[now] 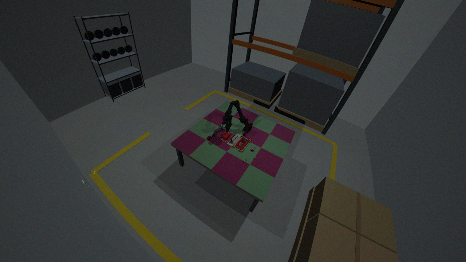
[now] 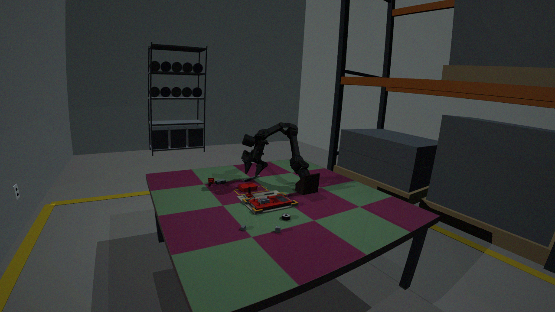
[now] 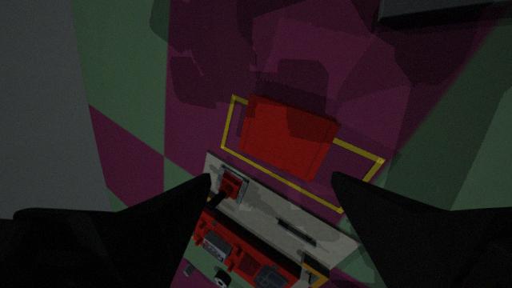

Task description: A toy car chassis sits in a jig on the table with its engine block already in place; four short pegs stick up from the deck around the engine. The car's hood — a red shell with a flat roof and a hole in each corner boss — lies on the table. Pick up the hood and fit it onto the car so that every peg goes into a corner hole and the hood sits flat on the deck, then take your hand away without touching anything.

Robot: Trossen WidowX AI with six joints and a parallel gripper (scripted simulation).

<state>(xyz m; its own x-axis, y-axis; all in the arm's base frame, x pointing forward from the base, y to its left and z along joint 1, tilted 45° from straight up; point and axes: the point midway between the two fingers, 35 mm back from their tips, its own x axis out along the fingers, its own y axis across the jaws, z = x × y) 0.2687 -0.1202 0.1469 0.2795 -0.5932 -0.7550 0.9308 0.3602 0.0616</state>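
The red hood (image 1: 226,135) (image 2: 247,187) (image 3: 288,138) lies roof up on the table, askew in a yellow outline and crossing its far line. Its corner holes are hidden. My gripper (image 2: 251,174) (image 3: 270,178) is open and empty, above the table near the hood and touching nothing visible. The red chassis (image 1: 242,143) (image 3: 249,265) sits in the jig beside the outline. The grey engine block (image 2: 263,200) (image 3: 217,245) is on its deck, with short red pegs around it. My finger hides part of the chassis in the wrist view.
A red part with a black post (image 2: 249,193) (image 3: 230,188) stands on the pale plate (image 3: 264,208) between hood and chassis. A black wheel (image 1: 252,149) (image 2: 285,216) and two small grey pieces lie beyond the jig. A small red part (image 2: 210,181) and grey bars lie past the hood.
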